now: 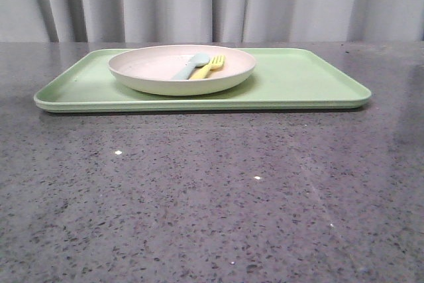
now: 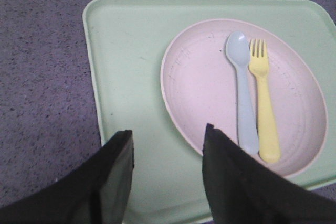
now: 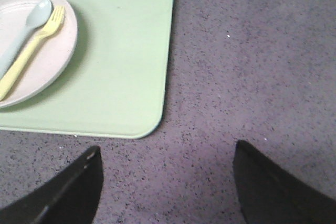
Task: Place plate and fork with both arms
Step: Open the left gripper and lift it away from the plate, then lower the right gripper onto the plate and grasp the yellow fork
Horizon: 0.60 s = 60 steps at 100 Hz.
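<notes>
The left gripper point(image 2: 168, 148) hangs above the tray with its two dark fingers point(image 2: 113, 182) spread apart and nothing between them. One fingertip sits over bare green tray surface; the other overlaps the near rim of the plate point(image 2: 199, 85) as seen from the left wrist camera, though whether it touches cannot be told. Just beyond that second fingertip lie the handle ends of the two utensils: the yellow fork point(image 2: 264, 109) on the outer side, and the pale blue-grey spoon point(image 2: 243, 90) between the fork and the gap of the fingers. Both lie side by side inside the plate, close together and nearly parallel, heads pointing away from the fingers. The plate rests on the light-green tray point(image 2: 126, 61), and the tray lies on a speckled grey tabletop point(image 2: 42, 77).

The right gripper point(image 3: 167, 153) is held wide, holding nothing, its fingers point(image 3: 73, 187) over bare tabletop point(image 3: 252, 66). Past one fingertip comes the rounded corner of the tray point(image 3: 131, 66), and farther on that same side the plate point(image 3: 55, 51) with the fork point(image 3: 31, 48) and spoon point(image 3: 23, 32) on it, well apart from the fingers.

In the front view the plate point(image 1: 152, 81) sits on the left half of the tray point(image 1: 305, 81), fork point(image 1: 209, 67) and spoon point(image 1: 191, 65) inside it, on the tabletop point(image 1: 199, 197), with pale curtains point(image 1: 232, 1) behind.
</notes>
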### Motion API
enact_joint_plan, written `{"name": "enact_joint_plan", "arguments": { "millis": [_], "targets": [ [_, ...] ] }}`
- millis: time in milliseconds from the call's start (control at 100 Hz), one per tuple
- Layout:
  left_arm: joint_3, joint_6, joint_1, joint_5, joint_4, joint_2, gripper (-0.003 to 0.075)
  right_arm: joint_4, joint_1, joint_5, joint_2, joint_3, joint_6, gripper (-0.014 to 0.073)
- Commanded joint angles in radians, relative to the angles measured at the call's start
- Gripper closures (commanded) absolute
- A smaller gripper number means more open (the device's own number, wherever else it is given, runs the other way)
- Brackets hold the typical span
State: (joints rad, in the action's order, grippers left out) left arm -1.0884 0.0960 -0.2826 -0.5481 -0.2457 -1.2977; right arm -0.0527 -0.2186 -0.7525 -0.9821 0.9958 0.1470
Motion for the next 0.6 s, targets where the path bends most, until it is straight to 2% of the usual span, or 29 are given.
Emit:
{"name": "enact_joint_plan", "arguments": {
  "millis": [0,330,590],
  "targets": [
    [0.029,0.002,-0.008,0.064,0.002,0.093,0.0409,0.006,-0.026,0.036,-0.043,0.09,-0.009,0.0067],
    [0.212,0.004,-0.008,0.066,0.002,0.358,0.0409,0.004,-0.135,-0.076,-0.279,0.334,-0.008,0.0067],
    [0.253,0.004,-0.008,0.066,0.002,0.462,0.0409,0.003,-0.217,-0.133,-0.457,0.521,0.011,0.0067]
  ]
}}
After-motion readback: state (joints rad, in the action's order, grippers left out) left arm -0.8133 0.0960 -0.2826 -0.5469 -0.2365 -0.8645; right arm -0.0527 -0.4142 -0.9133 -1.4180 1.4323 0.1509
